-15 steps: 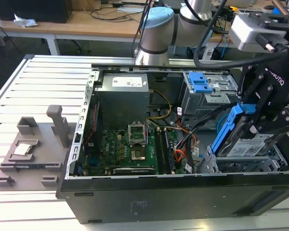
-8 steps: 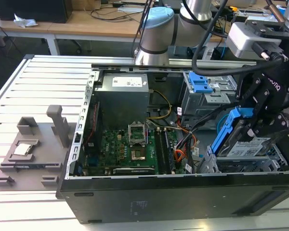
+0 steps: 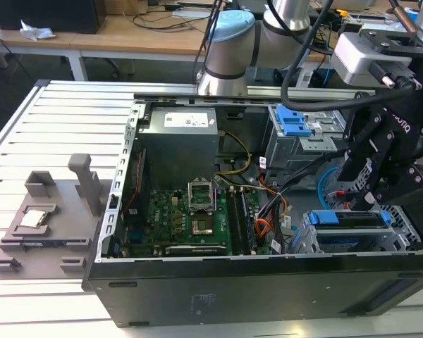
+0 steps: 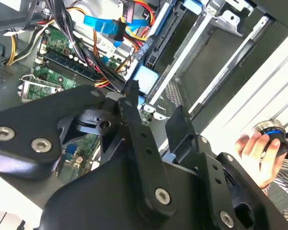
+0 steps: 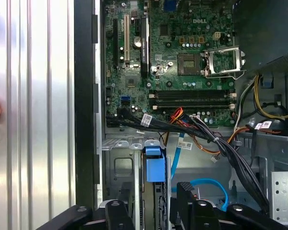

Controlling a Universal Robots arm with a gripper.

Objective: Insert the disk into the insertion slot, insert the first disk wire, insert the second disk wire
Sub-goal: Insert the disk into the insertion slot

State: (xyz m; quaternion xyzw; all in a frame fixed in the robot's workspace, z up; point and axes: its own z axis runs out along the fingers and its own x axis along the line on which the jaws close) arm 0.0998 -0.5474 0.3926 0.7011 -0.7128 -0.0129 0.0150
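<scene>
The disk [image 5: 154, 165] is being carried in the insertion slot [image 5: 117, 167], only its blue frame end being shown. The gripper [image 5: 149, 195] is being held above it, jaws apart, nothing clasped. The loop of the second disk wire [image 5: 207, 182] is being partly hidden by a finger [image 5: 187, 203]; its plug cannot be made out.

A white label [image 3: 185, 120] with dark print lies on top of the grey power supply [image 3: 176, 151] in the exterior view; its lines are too fine to make out. White lettering [image 3: 400, 127] runs along the black body of the gripper [image 3: 363, 201]. In the first wrist view, a white wordmark [image 5: 205, 34] and small white component markings stand on the green motherboard [image 5: 182, 62]. Small white printed tags [image 5: 146, 118] are wrapped on the black cable bundle [image 5: 201, 129], their print too small to tell.
</scene>
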